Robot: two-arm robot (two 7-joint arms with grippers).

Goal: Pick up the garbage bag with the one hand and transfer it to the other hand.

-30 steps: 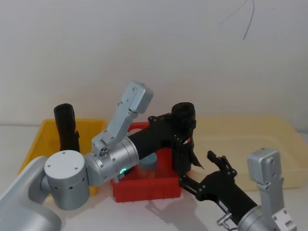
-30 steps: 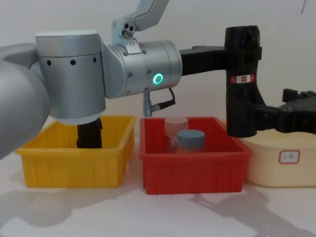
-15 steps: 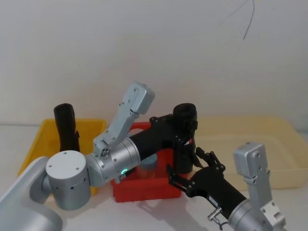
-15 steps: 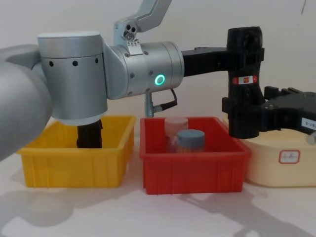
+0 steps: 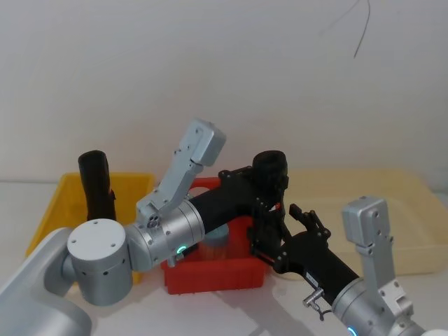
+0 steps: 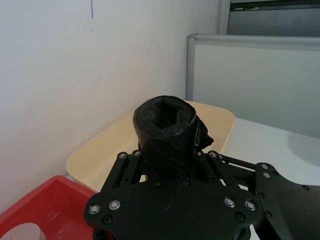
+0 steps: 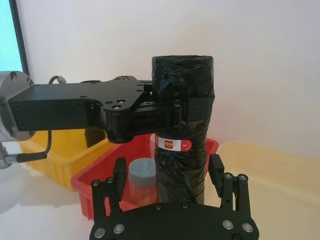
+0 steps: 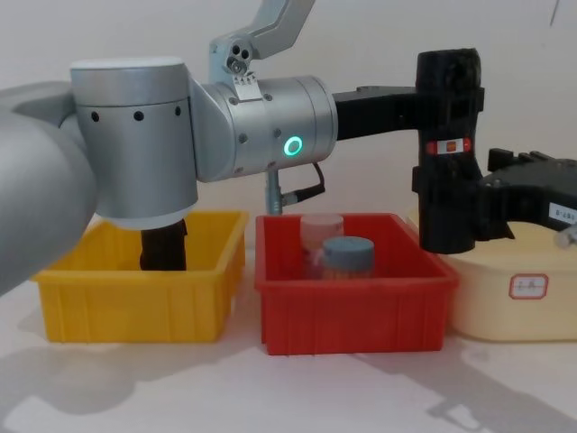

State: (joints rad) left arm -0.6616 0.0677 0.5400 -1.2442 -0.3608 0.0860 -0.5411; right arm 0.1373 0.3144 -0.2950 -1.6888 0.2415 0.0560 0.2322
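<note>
Gripping the garbage bag [image 8: 448,203] at centre right with my left gripper [image 8: 448,101], I next need my spread right gripper [image 7: 168,172] closing around it.

Worktop [image 8: 288,388] front edge: bare strip, free passage.
Over cream tub [image 8: 514,311]: open air beyond the right tool [image 8: 473,203].
Over red bin [image 8: 352,307]: barred by the arm of the left tool [image 8: 446,99]; jars [image 8: 347,257] stand inside.
Yellow bin [image 8: 135,302]: black roll [image 8: 164,248] stands upright inside.

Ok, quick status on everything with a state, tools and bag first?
garbage bag: upright, airborne, clamped near its top.
left tool: shut on the bag.
right tool: open, fingers flanking the bag's lower half.
second roll: standing in the yellow bin.
grey-lidded jar: closed, in the red bin.
</note>
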